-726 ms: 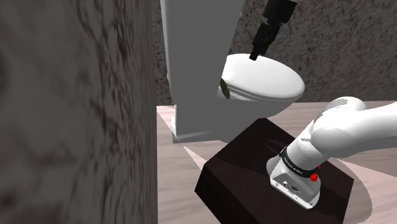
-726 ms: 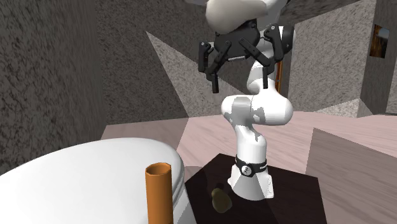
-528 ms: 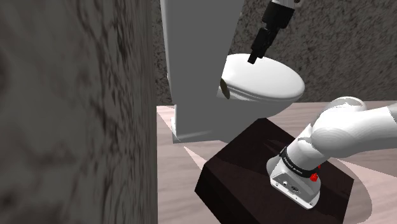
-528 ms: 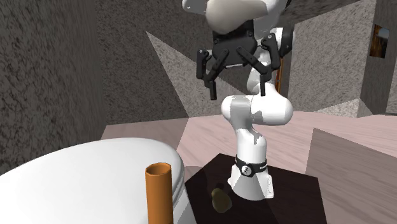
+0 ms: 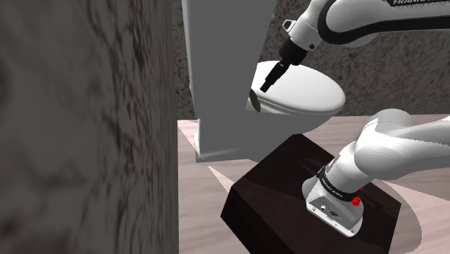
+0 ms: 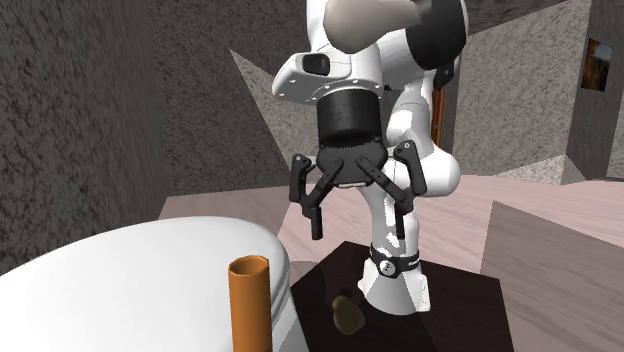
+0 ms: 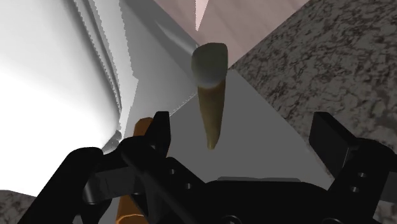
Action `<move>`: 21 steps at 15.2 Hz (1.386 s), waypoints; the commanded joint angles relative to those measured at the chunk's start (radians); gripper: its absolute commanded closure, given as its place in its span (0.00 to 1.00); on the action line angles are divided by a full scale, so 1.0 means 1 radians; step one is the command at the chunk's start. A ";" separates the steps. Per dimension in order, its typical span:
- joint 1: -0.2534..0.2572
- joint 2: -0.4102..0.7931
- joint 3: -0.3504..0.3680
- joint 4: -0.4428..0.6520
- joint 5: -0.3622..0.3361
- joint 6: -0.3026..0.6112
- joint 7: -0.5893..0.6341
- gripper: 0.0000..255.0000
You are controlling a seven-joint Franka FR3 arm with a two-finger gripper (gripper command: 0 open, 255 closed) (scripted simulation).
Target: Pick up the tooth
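Note:
The tooth (image 7: 210, 95) has a pale crown and a long yellow-brown root tapering to a point. It lies on a grey surface beside the white toilet lid (image 5: 303, 90), ahead of my gripper (image 7: 245, 137) and between the lines of its fingers, untouched. My gripper is open, its black fingers (image 7: 159, 130) spread wide with nothing in them. In the second exterior view the tooth (image 6: 347, 313) is a dark olive lump low by the lid's edge, well below the gripper (image 6: 358, 218). From the shoulder camera the gripper (image 5: 268, 81) hangs over the lid near a small olive spot (image 5: 253, 96).
An upright orange tube (image 6: 248, 300) stands at the lid's edge close to the tooth. The grey tank (image 5: 223, 72) rises beside the lid. A rough dark wall (image 5: 86, 130) covers the shoulder view's left. The dark stand (image 5: 288, 187) sits on pinkish floor.
The gripper has come down and moved toward the shoulder view's left, from high above the lid to just over its edge near the tank. Its fingers stayed open.

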 commanded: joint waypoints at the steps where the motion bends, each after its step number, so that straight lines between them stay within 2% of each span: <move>1: 0.022 0.044 -0.031 -0.052 0.029 0.151 -0.064 0.00; 2: 0.041 0.072 -0.049 -0.073 0.050 0.225 -0.098 0.00; 10: 0.076 0.151 -0.076 -0.141 0.088 0.379 -0.150 0.00; 12: 0.076 0.151 -0.076 -0.142 0.088 0.379 -0.150 0.00; 13: 0.075 0.150 -0.075 -0.142 0.087 0.378 -0.150 1.00; 21: 0.076 0.150 -0.075 -0.143 0.088 0.380 -0.150 1.00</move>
